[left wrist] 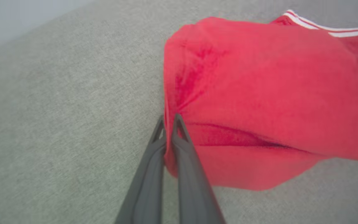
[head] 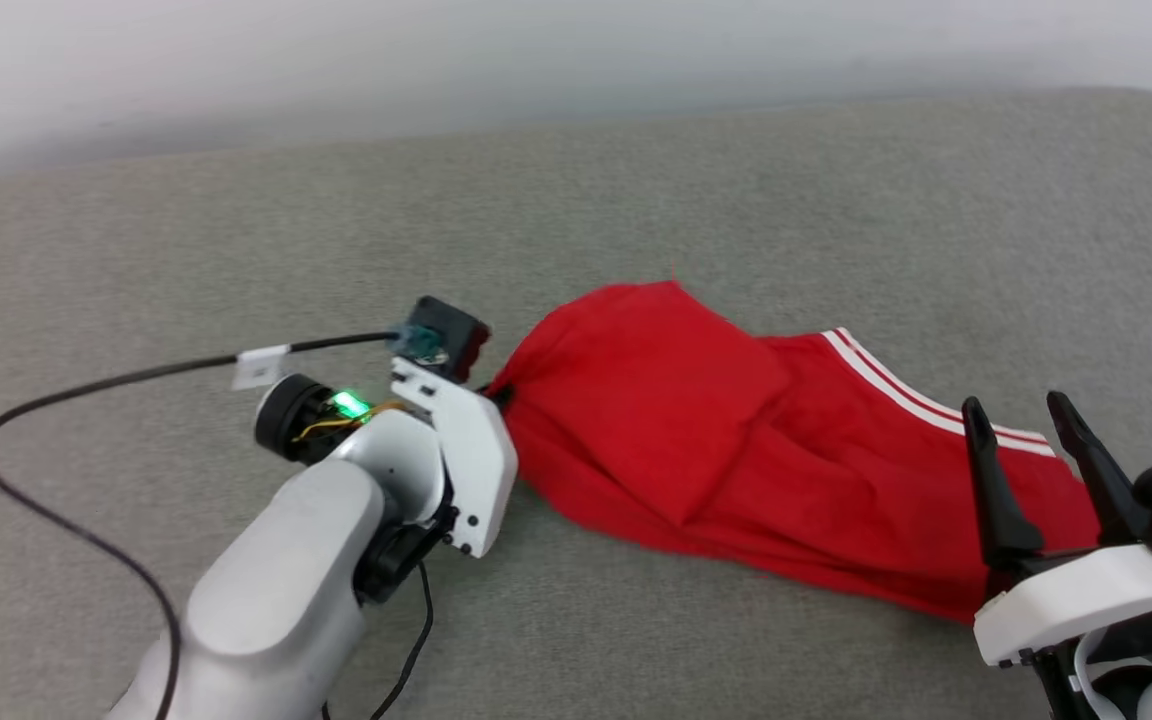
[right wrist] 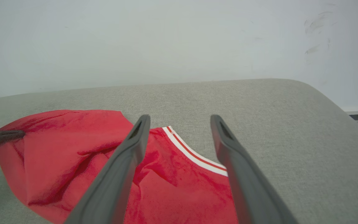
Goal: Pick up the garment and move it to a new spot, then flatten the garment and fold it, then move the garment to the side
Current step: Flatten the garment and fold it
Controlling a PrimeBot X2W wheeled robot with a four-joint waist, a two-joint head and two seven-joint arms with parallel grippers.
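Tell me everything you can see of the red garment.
The garment is a red, soft-looking knit, crumpled and folded over on itself, lying on the grey fabric surface. White-and-red striped trim runs along one edge. The left gripper is shut on its left edge. The right gripper is open over its right end, and it does not touch the garment.

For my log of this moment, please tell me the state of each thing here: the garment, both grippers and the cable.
garment: crumpled, not folded, lying on the grey surface.
left gripper: shut on the garment's edge.
right gripper: open, holding nothing, over the garment's striped end.
black cable: slack, curving to the left wrist.
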